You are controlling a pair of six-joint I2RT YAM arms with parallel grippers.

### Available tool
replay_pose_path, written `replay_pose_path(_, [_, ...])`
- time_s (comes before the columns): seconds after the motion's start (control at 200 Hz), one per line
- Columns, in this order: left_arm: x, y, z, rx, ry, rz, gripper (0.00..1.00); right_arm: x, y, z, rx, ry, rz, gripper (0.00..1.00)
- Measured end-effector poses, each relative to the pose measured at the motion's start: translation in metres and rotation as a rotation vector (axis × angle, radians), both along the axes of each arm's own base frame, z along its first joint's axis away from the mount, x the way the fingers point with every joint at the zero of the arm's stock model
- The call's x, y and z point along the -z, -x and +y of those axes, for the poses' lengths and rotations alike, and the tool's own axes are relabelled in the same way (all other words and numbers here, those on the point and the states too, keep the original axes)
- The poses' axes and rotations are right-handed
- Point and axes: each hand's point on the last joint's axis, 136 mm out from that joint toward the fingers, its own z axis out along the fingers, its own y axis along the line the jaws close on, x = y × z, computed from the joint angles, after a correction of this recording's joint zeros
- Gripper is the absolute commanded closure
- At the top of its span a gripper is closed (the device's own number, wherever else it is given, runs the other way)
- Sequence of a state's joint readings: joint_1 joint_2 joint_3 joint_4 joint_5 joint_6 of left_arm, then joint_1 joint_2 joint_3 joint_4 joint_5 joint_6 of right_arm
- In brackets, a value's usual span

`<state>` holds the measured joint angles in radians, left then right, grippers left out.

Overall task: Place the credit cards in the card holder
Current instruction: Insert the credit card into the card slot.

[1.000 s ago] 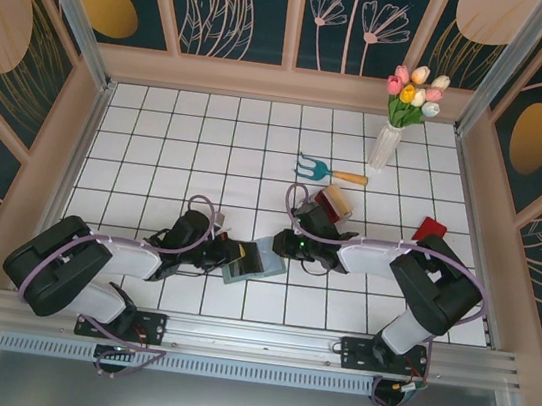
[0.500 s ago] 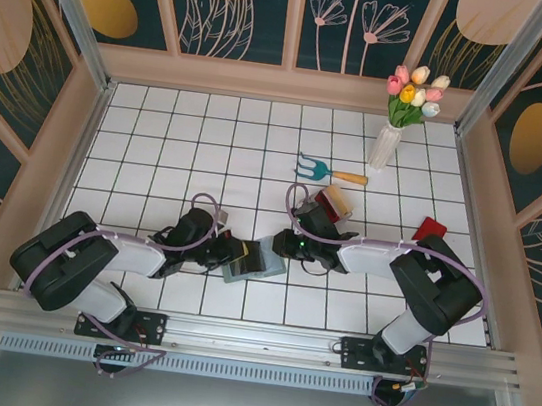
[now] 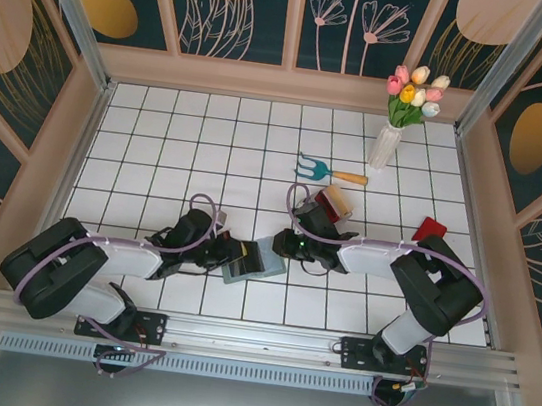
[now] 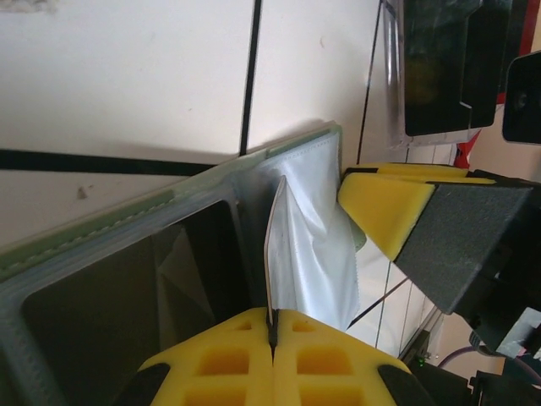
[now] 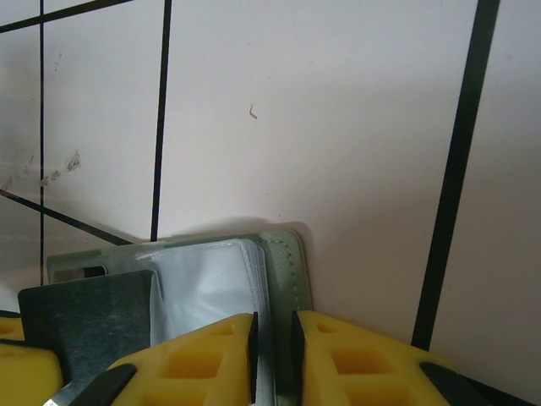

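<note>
The card holder (image 3: 260,265) lies open on the tiles between both arms, sage-green outside with clear sleeves (image 4: 317,228) inside. My left gripper (image 4: 273,326) is shut on a thin card (image 4: 267,254), seen edge-on with its far end among the sleeves. In the top view the left gripper (image 3: 226,254) is at the holder's left edge. My right gripper (image 5: 273,347) is part open around the green cover (image 5: 287,254) and the sleeve edges. A dark grey card (image 5: 89,317) stands beside the sleeves. A red card (image 3: 430,229) lies on the tiles at the right.
A blue toy rake (image 3: 318,167) with a wooden handle lies behind the arms. A dark red and beige flat thing (image 3: 335,203) rests by the right arm. A white vase of tulips (image 3: 385,143) stands at the back right. Walls close in three sides.
The left arm's elbow has shifted slightly. Both grippers stay at the holder with their openings unchanged.
</note>
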<state>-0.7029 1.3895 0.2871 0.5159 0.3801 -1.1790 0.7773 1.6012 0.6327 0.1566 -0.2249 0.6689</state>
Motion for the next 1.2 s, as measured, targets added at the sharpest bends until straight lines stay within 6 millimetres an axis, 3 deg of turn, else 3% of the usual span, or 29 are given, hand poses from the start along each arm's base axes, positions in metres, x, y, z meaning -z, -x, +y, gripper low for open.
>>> replay_pose_path(0.235, [0.005,0.008,0.01,-0.023,-0.014,0.014,0.97,0.0,0.0,0.0,0.0,0.0,0.0,0.79])
replay_pose_path(0.896, [0.003,-0.007,-0.013,-0.012,0.048,0.01,0.95,0.0,0.0,0.001,-0.001,-0.002,0.0,0.79])
replay_pose_path(1.156, [0.006,-0.01,-0.028,0.016,0.037,0.014,0.89,0.0,0.0,0.0,0.011,-0.009,0.006,0.78])
replay_pose_path(1.201, [0.006,-0.011,-0.031,0.02,0.033,0.013,0.82,0.0,0.0,0.0,0.013,-0.011,0.006,0.78])
